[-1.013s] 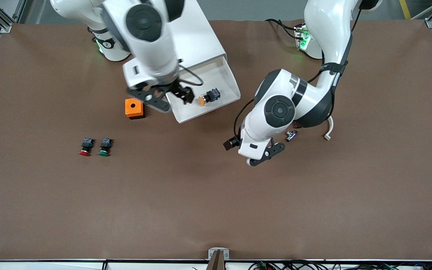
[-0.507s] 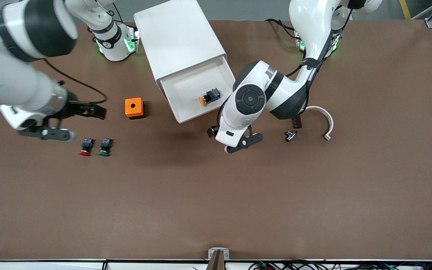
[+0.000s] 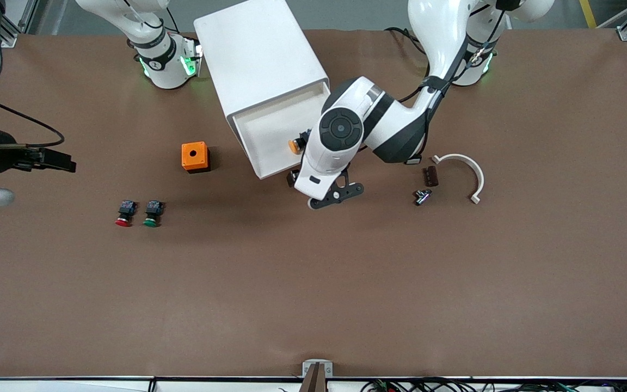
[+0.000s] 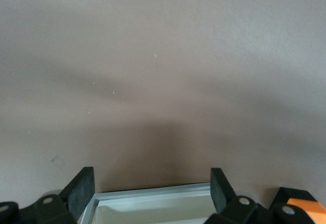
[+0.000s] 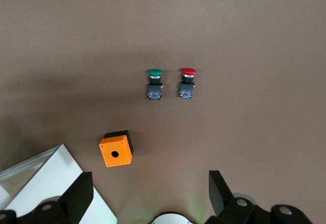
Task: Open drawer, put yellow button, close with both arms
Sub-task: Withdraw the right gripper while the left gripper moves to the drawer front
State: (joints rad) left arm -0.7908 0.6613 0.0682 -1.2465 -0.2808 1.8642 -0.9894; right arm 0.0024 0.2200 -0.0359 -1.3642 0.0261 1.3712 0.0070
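The yellow button (image 3: 294,145) lies in the drawer (image 3: 270,133), but only its orange-yellow cap and part of its dark body show; the left arm's wrist covers the rest and much of the tray's corner toward the left arm's end. The drawer stands pulled out of the white cabinet (image 3: 259,60), its pale floor bare apart from the button as far as I can see. In the left wrist view the drawer's front rim (image 4: 153,191) and part of its pale inside peek in at the edge of the picture, framed between two black fingers.

The left gripper (image 3: 335,196) hangs well above the brown table (image 3: 313,283) just in front of the drawer's front edge, fingers (image 4: 81,188) spread wide with nothing between them. The right gripper (image 3: 19,174) is up over the right arm's end of the table, partly cut off by the picture's edge; its fingers (image 5: 79,193) are parted too and hold nothing.

An orange box (image 3: 194,157) with a round hole in its top sits beside the cabinet, toward the right arm's end. Nearer the front camera, a red-capped button (image 3: 124,213) and a green-capped button (image 3: 152,213) lie side by side, just apart. Toward the left arm's end lie a white curved strip (image 3: 468,169), a small dark block (image 3: 431,176) and a little metal piece (image 3: 422,196) too small to make out.
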